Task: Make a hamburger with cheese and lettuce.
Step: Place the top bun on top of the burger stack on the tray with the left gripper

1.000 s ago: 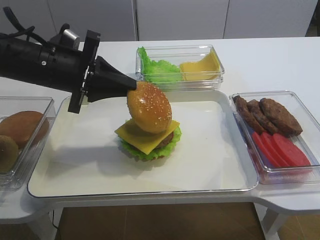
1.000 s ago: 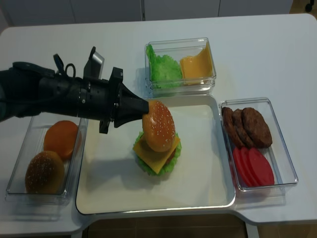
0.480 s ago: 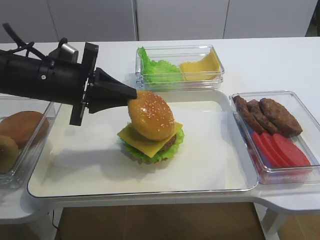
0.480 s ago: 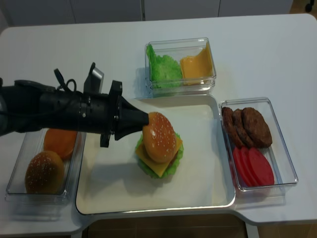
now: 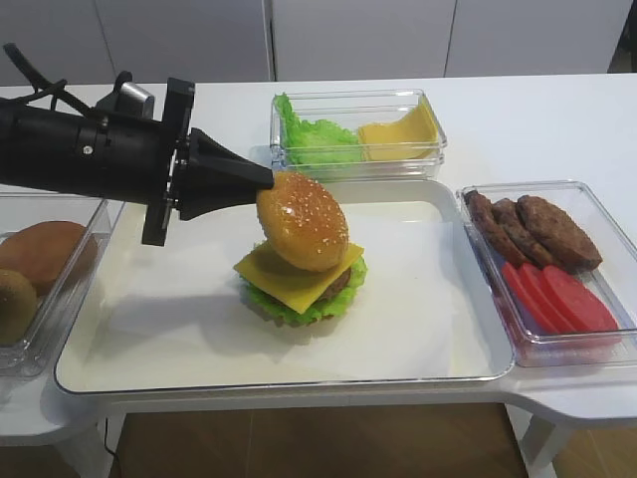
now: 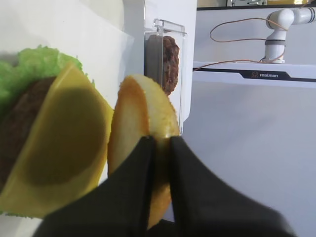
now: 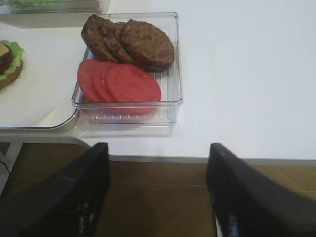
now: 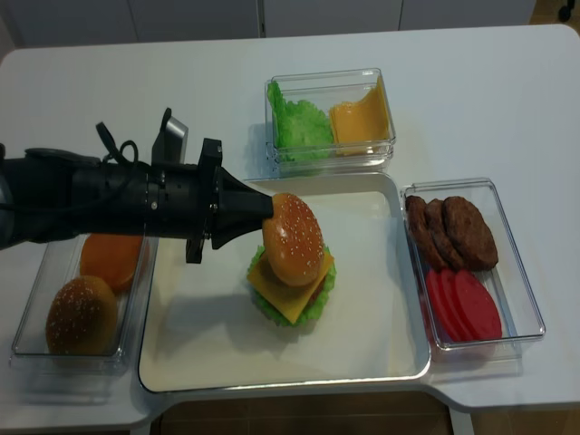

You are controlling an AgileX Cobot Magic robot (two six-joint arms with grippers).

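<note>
A white tabletop [image 8: 507, 82] carries a white tray [image 8: 217, 353], over which the black left arm reaches in from the left, its hand [image 5: 267, 184] pinched tight on the near rim of a sesame bun [image 5: 302, 221]; the left wrist view shows both fingers [image 6: 143, 168] clamped on the bun's edge, the dome tilted on its side with its flat face toward the stack. Directly below and just right of that hand sits the hamburger [image 8: 292, 288] in the middle of the tray, with the bun's lower edge at or just above the cheese [image 5: 289, 279]; whether they touch cannot be told. The yellow slice lies askew on a brown patty [image 5: 338, 284], its corners jutting past it, and the lettuce [image 5: 299, 309] frills out beneath. Beyond the hand, at the tray's far edge, a clear box [image 8: 333, 156] holds a heap of green leaves [image 8: 299, 122] and a pile of yellow slices [image 8: 361, 120]. To the hand's left, under the arm, a clear bin [image 8: 27, 349] holds one plain bun and one sesame bun. Well to its right, another bin [image 8: 521, 272] holds brown patties [image 8: 453, 228] and red tomato slices [image 8: 464, 304]. The right hand [image 7: 158, 192] hangs off the tabletop's front edge near that bin, fingers spread wide, holding nothing.
</note>
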